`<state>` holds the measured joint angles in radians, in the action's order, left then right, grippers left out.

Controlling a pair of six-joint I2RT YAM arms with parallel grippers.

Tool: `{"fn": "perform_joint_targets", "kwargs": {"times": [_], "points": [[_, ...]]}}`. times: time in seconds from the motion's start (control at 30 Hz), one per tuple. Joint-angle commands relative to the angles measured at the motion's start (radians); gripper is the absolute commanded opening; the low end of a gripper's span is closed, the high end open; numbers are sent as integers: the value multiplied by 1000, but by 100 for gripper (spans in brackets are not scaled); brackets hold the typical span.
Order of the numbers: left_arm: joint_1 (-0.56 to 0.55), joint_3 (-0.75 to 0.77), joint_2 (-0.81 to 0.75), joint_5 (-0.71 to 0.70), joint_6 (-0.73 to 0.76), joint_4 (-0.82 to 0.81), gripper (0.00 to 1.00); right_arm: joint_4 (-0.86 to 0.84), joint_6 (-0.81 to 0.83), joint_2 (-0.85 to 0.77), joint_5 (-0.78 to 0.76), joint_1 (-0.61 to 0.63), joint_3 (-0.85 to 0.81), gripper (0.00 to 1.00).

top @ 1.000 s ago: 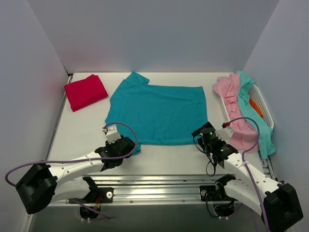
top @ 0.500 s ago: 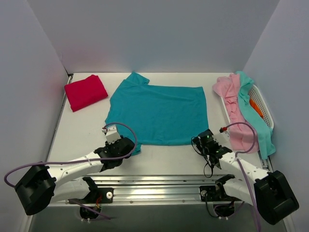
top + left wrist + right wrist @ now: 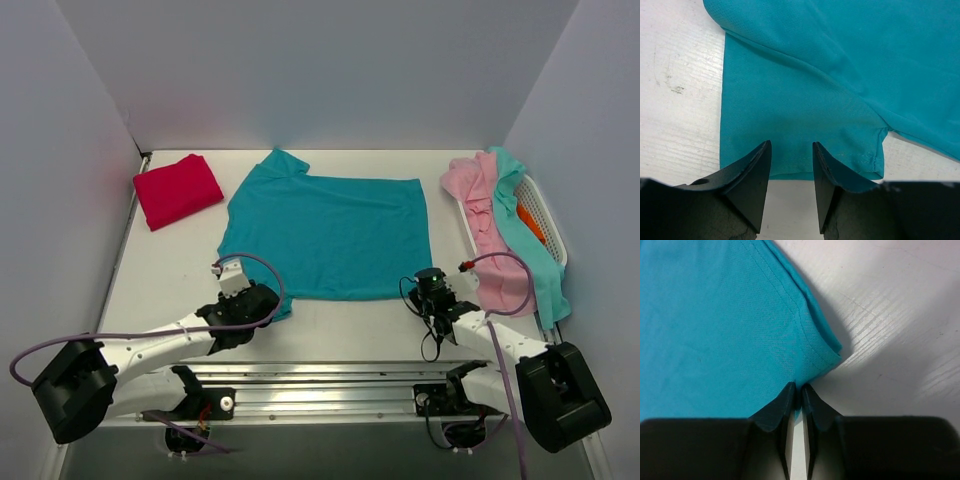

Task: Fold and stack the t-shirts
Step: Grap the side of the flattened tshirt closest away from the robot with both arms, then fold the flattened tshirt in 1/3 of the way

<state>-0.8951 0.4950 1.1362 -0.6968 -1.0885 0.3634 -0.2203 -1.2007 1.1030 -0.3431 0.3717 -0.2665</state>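
The deep teal t-shirt (image 3: 325, 235) lies spread flat in the middle of the table. My left gripper (image 3: 270, 303) sits low at its near left corner. In the left wrist view the left gripper (image 3: 791, 150) is open, and the teal hem (image 3: 805, 90) lies across the gap between the fingertips. My right gripper (image 3: 422, 283) is at the near right corner. In the right wrist view the right gripper (image 3: 796, 389) is shut on the hem of the teal cloth (image 3: 715, 330), just left of the curled corner. A folded crimson-red t-shirt (image 3: 177, 190) lies at the far left.
A white basket (image 3: 541, 210) stands at the right edge. A pale pink shirt (image 3: 480, 200) and a light aqua one hang out of it, and an orange one lies inside. Grey walls close in the table on three sides.
My right arm has moved in toward the teal shirt's near right corner, and its jaws have closed from wide open onto the hem. The left arm has not moved.
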Motion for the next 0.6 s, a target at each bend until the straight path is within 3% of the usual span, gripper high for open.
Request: {"fn": "perform_joint_targets", "kwargs": {"times": [0.0, 0.1, 0.13, 0.23, 0.4, 0.57], "points": [[1, 23, 11, -1, -22, 31, 47, 38, 12, -29, -16, -8, 7, 6], [-13, 39, 30, -21, -91, 97, 45, 50, 16, -46, -17, -8, 7, 4], [-15, 40, 39, -24, -120, 107, 57, 55, 19, -52, -17, -8, 7, 3], [-19, 37, 89, -20, -174, 124, 74, 70, 24, -80, -19, -10, 6, 3], [-37, 42, 171, -12, -212, 114, 76, 102, 39, -121, -25, -13, 1, 2], [-53, 37, 145, -30, -257, 146, 75, 124, 53, -149, -23, -20, 3, 2]]}}
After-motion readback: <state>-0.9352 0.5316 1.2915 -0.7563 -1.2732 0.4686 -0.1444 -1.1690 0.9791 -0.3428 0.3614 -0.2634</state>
